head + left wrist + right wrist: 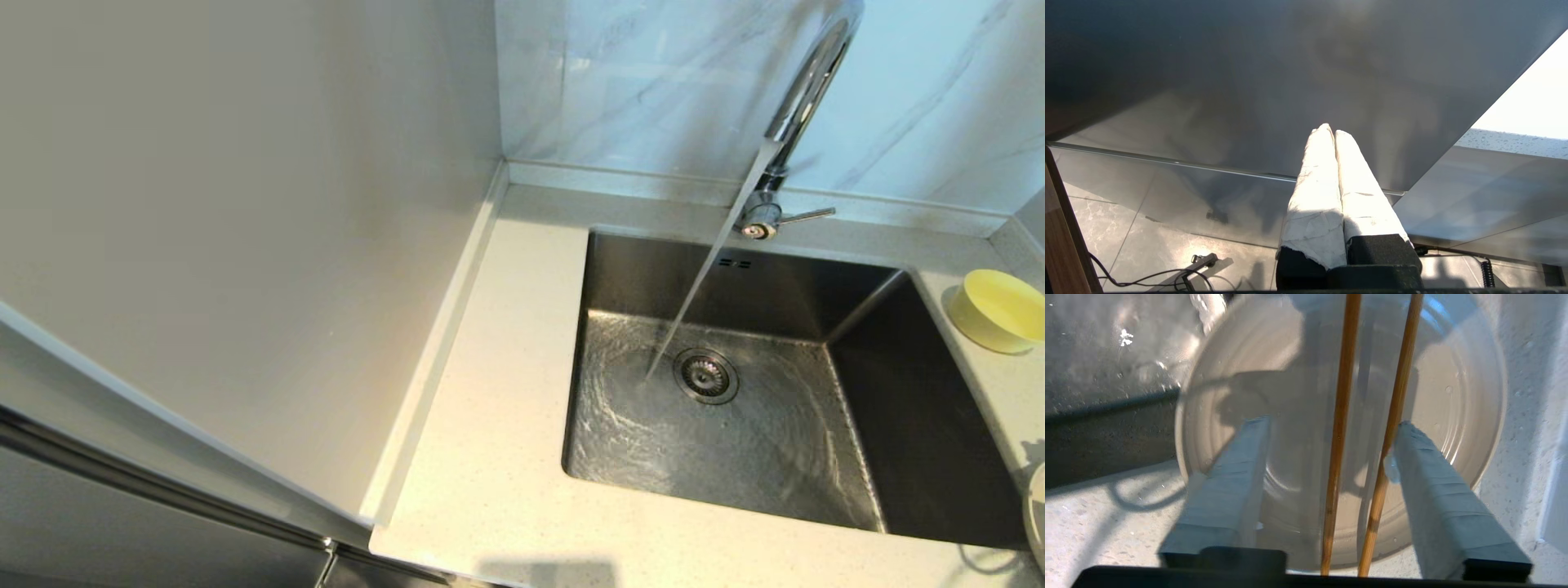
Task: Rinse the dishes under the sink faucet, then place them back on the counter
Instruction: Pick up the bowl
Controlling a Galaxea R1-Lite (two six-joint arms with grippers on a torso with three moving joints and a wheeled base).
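In the right wrist view my right gripper (pixel 1331 424) is open above the cream-white plate (pixel 1453 396), which sits on the counter (pixel 1106 522) beside the sink. The two brown chopsticks (pixel 1345 375) lie across the plate between the fingers; one rests against a fingertip (pixel 1406 437), the other lies free. The head view shows neither gripper, only a sliver of the plate (pixel 1037 514) at the right edge. The yellow bowl (pixel 1000 310) stands on the counter at the sink's far right. Water runs from the sink faucet (pixel 804 90) into the sink (pixel 735 425). My left gripper (pixel 1329 130) is shut and empty, parked low beside a cabinet.
A grey cabinet side (pixel 245 245) walls off the left of the counter (pixel 490 425). The marble wall (pixel 653 82) stands behind the faucet, whose lever (pixel 804 216) points right. Floor tiles and cables (pixel 1167 273) lie below the left arm.
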